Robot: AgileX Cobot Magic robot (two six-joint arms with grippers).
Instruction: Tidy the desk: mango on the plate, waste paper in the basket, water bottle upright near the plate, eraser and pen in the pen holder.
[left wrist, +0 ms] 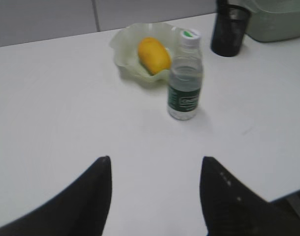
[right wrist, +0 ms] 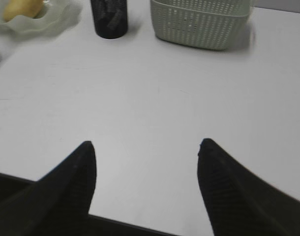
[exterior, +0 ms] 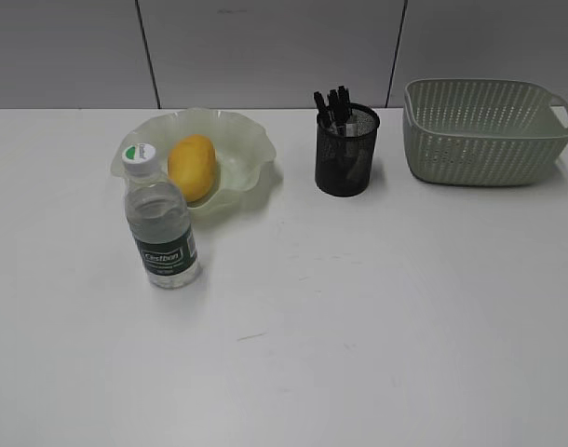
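The mango (exterior: 192, 166) lies in the pale-green ruffled plate (exterior: 245, 140) at the back left of the white desk (exterior: 377, 317). The water bottle (exterior: 160, 222) stands upright just in front of the plate. The black mesh pen holder (exterior: 346, 154) holds dark pens (exterior: 332, 105). The sage-green basket (exterior: 484, 130) stands at the back right. The waste paper and the eraser are out of view. My left gripper (left wrist: 155, 162) is open and empty, well short of the bottle (left wrist: 185, 83) and the mango (left wrist: 153, 54). My right gripper (right wrist: 146, 145) is open and empty over the desk's front edge.
A grey panelled wall runs behind the desk. In the right wrist view the basket (right wrist: 201, 22), the pen holder (right wrist: 109, 17) and the plate (right wrist: 51, 17) line the far side. Neither arm shows in the exterior view.
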